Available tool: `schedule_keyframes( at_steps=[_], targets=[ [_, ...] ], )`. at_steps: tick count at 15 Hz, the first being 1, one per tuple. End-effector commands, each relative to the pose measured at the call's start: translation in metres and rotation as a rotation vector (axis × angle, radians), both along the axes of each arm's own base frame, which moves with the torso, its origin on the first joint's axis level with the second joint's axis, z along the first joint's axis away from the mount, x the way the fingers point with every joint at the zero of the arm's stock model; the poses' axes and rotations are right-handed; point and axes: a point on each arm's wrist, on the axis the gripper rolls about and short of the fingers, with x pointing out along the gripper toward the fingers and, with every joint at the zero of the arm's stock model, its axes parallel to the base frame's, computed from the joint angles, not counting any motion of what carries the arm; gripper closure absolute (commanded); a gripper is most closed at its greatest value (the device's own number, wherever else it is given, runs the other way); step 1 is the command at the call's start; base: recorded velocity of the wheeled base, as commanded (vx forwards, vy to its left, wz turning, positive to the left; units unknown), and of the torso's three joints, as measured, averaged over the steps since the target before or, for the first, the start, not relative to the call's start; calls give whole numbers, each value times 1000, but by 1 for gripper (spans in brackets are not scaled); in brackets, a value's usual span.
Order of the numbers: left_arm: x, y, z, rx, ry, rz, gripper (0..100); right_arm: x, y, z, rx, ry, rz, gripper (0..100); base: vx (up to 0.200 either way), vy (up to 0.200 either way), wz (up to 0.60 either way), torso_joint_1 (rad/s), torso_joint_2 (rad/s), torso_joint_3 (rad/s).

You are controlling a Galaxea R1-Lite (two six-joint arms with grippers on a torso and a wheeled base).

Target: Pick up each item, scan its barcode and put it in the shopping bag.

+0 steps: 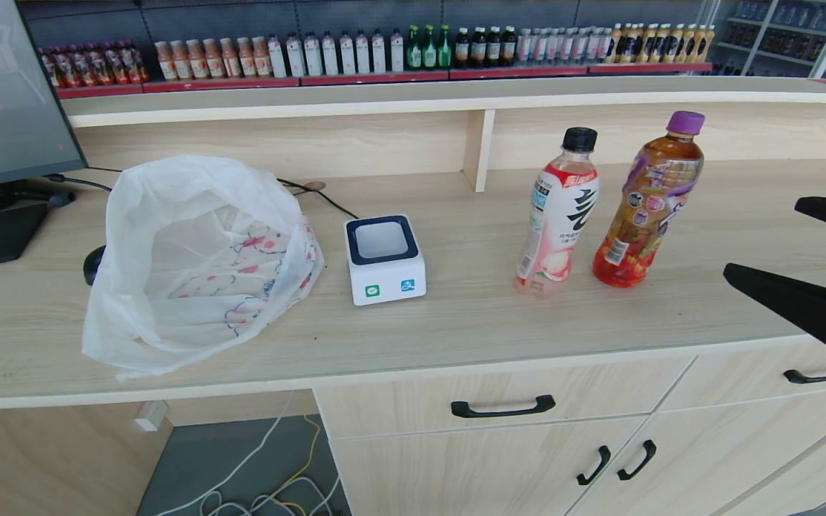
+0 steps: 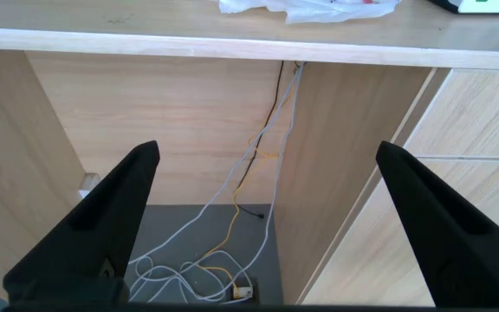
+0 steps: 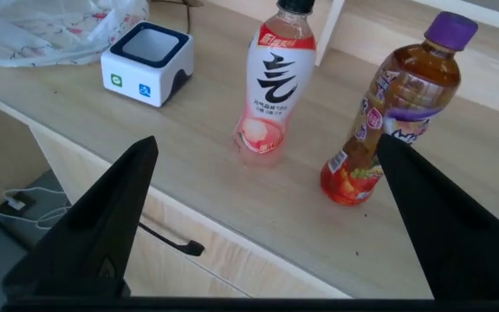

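Two bottles stand upright on the tabletop point(image 1: 470, 322), right of the scanner point(image 1: 384, 259): a pink-label bottle point(image 1: 560, 215) with a black cap and, just beside it on the right, an amber bottle point(image 1: 648, 201) with a purple cap. Neither is gripped, so you can judge that nothing is scanned or bagged yet and both full rounds are left.

Your right gripper point(image 1: 761, 238) hangs wide open and empty, near the bottles on their right. Your left gripper point(image 2: 267, 147) is also spread open and empty, down below the tabletop's near edge, facing loose cables point(image 2: 232, 225).

The shopping bag point(image 1: 198, 265) lies open at the left. Its folds and red print make it hard to tell whether anything lies inside. You cannot make out either barcode clearly, and the right gripper is cut off at the head view's right edge.
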Motion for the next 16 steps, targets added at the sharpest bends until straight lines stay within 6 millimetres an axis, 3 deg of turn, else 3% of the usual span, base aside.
schedule_keyframes(
  at_steps=[1, 7, 16],
  targets=[
    [0, 0, 0, 0, -1, 0, 0, 11, 12, -2, -12, 32, 18, 0, 0, 0, 0, 0, 0, 0],
    [0, 0, 0, 0, -1, 0, 0, 51, 35, -2, 52, -1, -46, 0, 0, 0, 0, 0, 0, 0],
    [0, 0, 0, 1, -1, 0, 0, 83, 53, -12, 185, -8, -188, 0, 0, 0, 0, 0, 0, 0]
  ],
)
